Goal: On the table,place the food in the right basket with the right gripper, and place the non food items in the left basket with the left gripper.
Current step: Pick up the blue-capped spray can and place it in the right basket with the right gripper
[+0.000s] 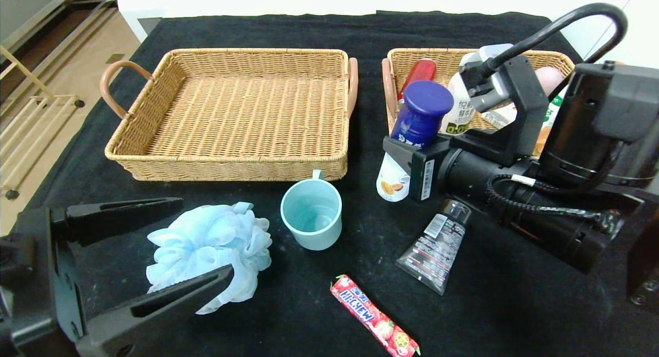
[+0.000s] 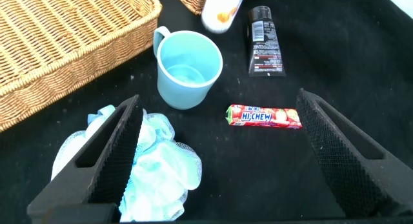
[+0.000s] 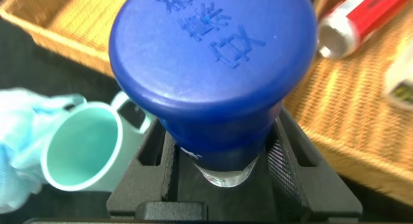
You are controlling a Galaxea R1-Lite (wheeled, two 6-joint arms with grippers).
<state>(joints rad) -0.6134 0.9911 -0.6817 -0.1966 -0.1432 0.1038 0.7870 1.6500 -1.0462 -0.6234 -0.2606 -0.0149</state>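
My right gripper (image 1: 409,153) (image 3: 222,156) is shut on the white bottle with the big blue cap (image 1: 426,103) (image 3: 213,62). It holds the bottle tilted at the near left corner of the right basket (image 1: 515,58) (image 3: 352,111). My left gripper (image 1: 206,237) (image 2: 218,98) stands open above the table by the pale-blue bath pouf (image 1: 219,231) (image 2: 155,166), touching nothing. The teal mug (image 1: 311,215) (image 2: 187,66) (image 3: 80,146), the dark tube (image 1: 435,246) (image 2: 264,43) and the red Hi-Chew stick (image 1: 373,316) (image 2: 264,116) lie on the black table (image 1: 515,305). The left basket (image 1: 237,161) (image 2: 64,56) holds nothing.
The right basket holds a red cylinder (image 1: 419,71) (image 3: 358,17), a squat white bottle with green print (image 1: 458,109) and other packs half hidden behind my right arm. Past the table's left edge stands a wooden rack (image 1: 31,120).
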